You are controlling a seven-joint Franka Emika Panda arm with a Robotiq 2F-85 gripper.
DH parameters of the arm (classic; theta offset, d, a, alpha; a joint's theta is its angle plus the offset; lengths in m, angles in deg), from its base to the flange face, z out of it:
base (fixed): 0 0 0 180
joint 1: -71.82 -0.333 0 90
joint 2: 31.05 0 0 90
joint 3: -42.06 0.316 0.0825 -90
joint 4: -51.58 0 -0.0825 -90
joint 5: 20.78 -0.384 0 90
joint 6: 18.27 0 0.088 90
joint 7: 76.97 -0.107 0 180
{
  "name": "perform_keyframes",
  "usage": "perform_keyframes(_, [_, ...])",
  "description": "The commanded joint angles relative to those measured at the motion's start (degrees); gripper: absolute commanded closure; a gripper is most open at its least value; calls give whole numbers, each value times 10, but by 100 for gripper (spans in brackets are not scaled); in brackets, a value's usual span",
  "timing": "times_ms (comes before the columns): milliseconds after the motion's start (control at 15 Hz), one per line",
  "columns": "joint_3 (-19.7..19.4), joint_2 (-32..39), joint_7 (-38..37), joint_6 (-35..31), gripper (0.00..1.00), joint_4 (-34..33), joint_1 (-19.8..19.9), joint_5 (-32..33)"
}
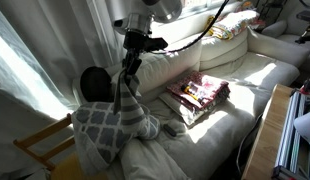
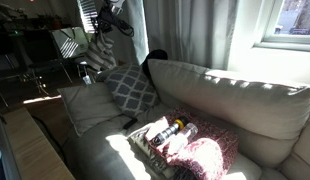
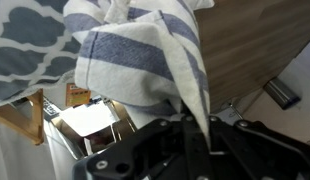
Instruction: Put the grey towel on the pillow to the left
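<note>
Grey towel (image 3: 145, 55), pale-striped, pinched in my gripper (image 1: 131, 62), fingers clamped tight on it, hanging limp over lattice pillow (image 1: 103, 125) at sofa (image 1: 245, 75) end, contact with pillow unclear.

**Arm bent down, gripper clamped on cloth**

The Panda arm (image 1: 147, 18) reaches in from above the lattice pillow (image 1: 103, 125) and turns downward at the wrist (image 1: 138, 42). The gripper (image 1: 126, 78) points down, hanging over the pillow's upper edge. Its jaws are closed on a bunched corner of the grey towel (image 3: 135, 55), which dangles from them. In the wrist view the gripper's dark body fills the bottom edge.
</note>
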Motion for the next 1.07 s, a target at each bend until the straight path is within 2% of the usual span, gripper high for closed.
perform_keyframes(0, [-37,-2,57,79,99,-21,-55,-20])
perform_keyframes(267, [-48,-4,121,133,99,2,-92,-46])
perform_keyframes(533, [-62,6,186,120,99,24,-134,-75])
perform_keyframes(667, [-72,24,211,122,99,19,-159,-79])
perform_keyframes(1000, [-110,73,208,120,99,-25,-225,-79])
